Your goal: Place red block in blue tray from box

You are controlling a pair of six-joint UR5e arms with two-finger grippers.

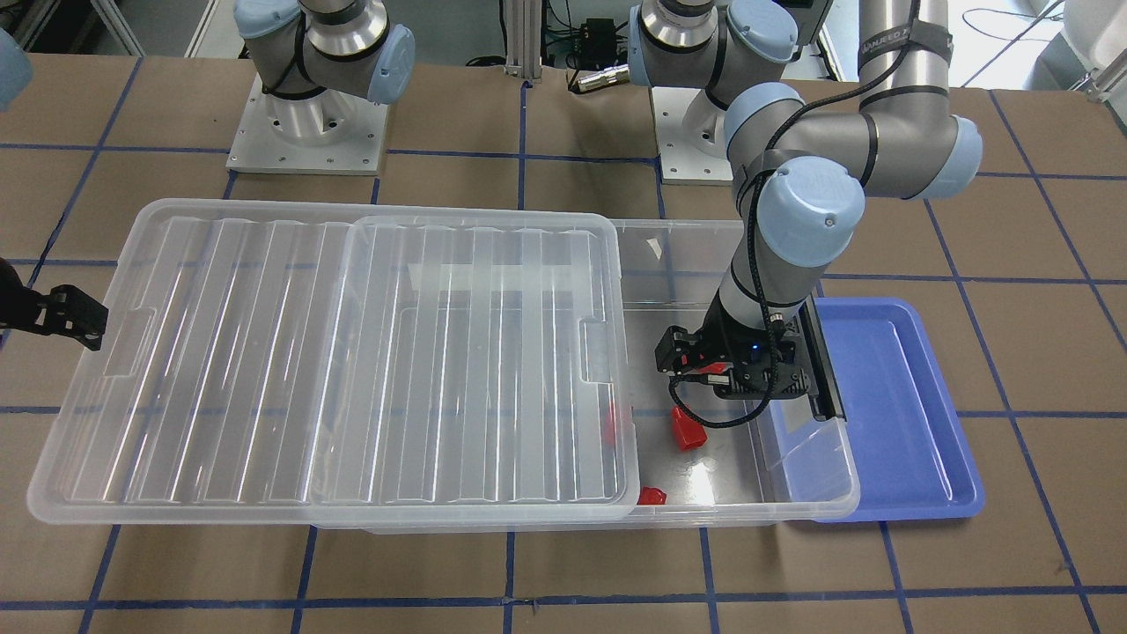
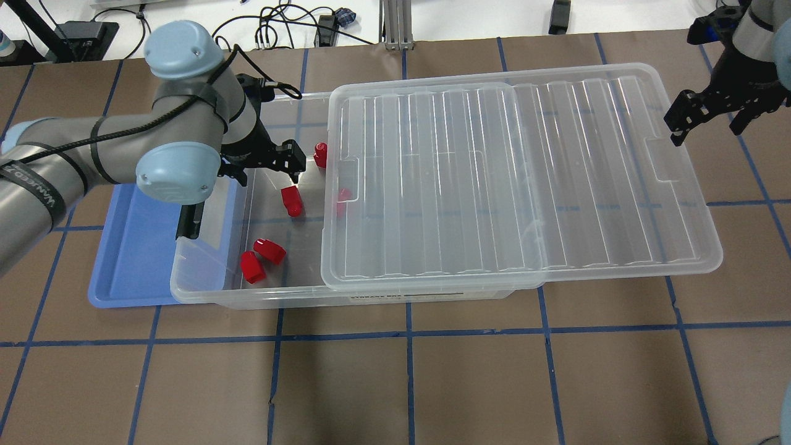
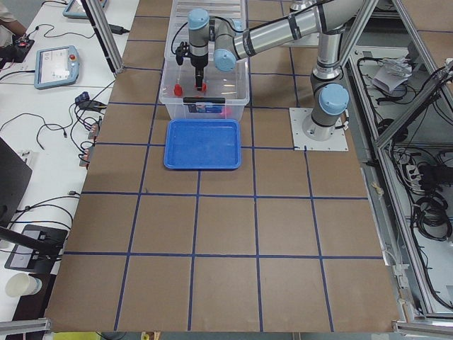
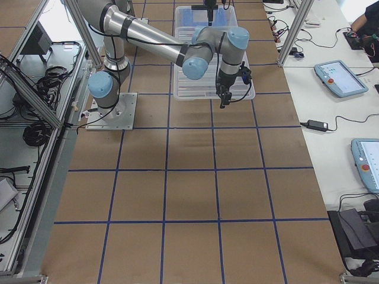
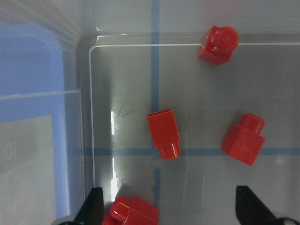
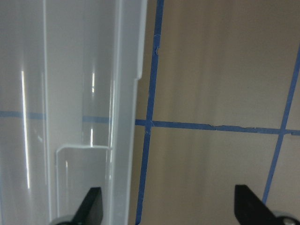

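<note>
Several red blocks lie in the uncovered end of the clear box point(image 2: 204, 290). One red block point(image 2: 291, 201) point(image 5: 164, 133) lies just below my left gripper point(image 2: 267, 165) point(image 5: 171, 211). That gripper is open and empty and hangs inside the box above the blocks. Others lie at the far wall point(image 2: 320, 154) and the near wall point(image 2: 270, 250). One more block point(image 2: 342, 198) shows through the lid. The blue tray point(image 2: 133, 247) point(image 1: 889, 396) sits partly under the box's latch end and holds nothing I can see. My right gripper point(image 2: 710, 114) point(image 6: 171, 211) is open and empty, beside the lid's far end.
The ribbed clear lid point(image 2: 494, 179) point(image 1: 352, 352) is slid sideways and covers most of the box, overhanging its right end. The black latch bar point(image 1: 823, 361) stands at the box's tray end. Brown table with blue tape lines point(image 2: 408, 371) lies around.
</note>
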